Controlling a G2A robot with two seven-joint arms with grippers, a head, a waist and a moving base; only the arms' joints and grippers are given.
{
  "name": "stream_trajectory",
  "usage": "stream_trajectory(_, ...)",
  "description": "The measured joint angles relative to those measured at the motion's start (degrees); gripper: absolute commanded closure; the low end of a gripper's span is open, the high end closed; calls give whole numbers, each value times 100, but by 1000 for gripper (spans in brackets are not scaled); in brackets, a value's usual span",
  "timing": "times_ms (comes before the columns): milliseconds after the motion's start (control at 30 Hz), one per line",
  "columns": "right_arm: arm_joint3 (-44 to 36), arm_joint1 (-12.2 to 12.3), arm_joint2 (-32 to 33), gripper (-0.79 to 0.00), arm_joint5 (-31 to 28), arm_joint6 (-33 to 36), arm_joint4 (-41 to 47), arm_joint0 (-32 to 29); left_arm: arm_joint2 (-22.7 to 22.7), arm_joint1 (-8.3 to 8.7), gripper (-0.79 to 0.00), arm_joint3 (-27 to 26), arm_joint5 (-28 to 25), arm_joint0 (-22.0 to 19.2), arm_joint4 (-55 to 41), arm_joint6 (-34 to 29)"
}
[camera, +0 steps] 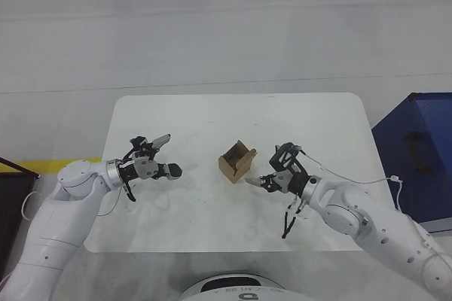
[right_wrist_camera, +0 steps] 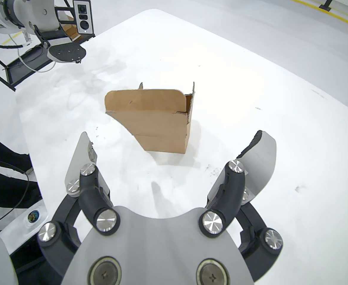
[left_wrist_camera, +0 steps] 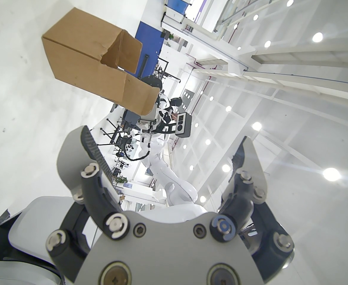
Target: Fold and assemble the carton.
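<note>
A small brown carton (camera: 236, 161) stands on the white table (camera: 211, 218) near its middle, its top flaps raised and its mouth unclosed. It also appears in the left wrist view as the carton (left_wrist_camera: 93, 66) and in the right wrist view as the carton (right_wrist_camera: 156, 123). My left gripper (camera: 166, 156) hovers open to the left of the carton, a good gap away, nothing between its fingers (left_wrist_camera: 93, 149). My right gripper (camera: 265, 169) is open just right of the carton, close to it but apart; its fingers (right_wrist_camera: 260, 149) hold nothing.
A blue bin (camera: 426, 154) stands on the floor beyond the table's right edge. A dark rack (camera: 0, 196) sits off the left edge. The table has bare room in front of and behind the carton. A thin cable (camera: 354, 180) trails from the right arm.
</note>
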Motion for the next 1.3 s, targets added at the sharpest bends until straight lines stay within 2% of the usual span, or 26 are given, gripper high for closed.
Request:
stream_trajectory(100,79,-60,-73,-785,23,-251,74,-149,0,0,-785,0,0,0,0,0)
stream_trajectory(233,308,-255,-355,-785,257,-622,93,-83,0,0,-785,0,0,0,0,0)
stream_trajectory(300,421,-357,-485,-754,452,-776,72,-11,0,0,-785,0,0,0,0,0)
stream_trajectory(467,743,-631,-798,-785,523,-1101,154,239,0,0,-785,0,0,0,0,0)
stream_trajectory(633,1024,-871,-1049,-736,343,-1018,225,541,0,0,-785,0,0,0,0,0)
stream_trajectory(700,1117,-941,-1089,-693,353,-1060,258,601,0,0,-785,0,0,0,0,0)
stream_trajectory(767,1206,-1005,-1086,-616,388,-1181,335,617,0,0,-785,0,0,0,0,0)
stream_trajectory(867,1332,-1048,-991,-533,406,-1387,454,554,0,0,-785,0,0,0,0,0)
stream_trajectory(967,1378,-1043,-839,-486,381,-1474,461,448,0,0,-785,0,0,0,0,0)
stream_trajectory(1200,1308,-931,-293,-434,253,-1468,407,91,0,0,-785,0,0,0,0,0)
stream_trajectory(1300,1189,-890,-80,-456,249,-1440,331,-75,0,0,-785,0,0,0,0,0)
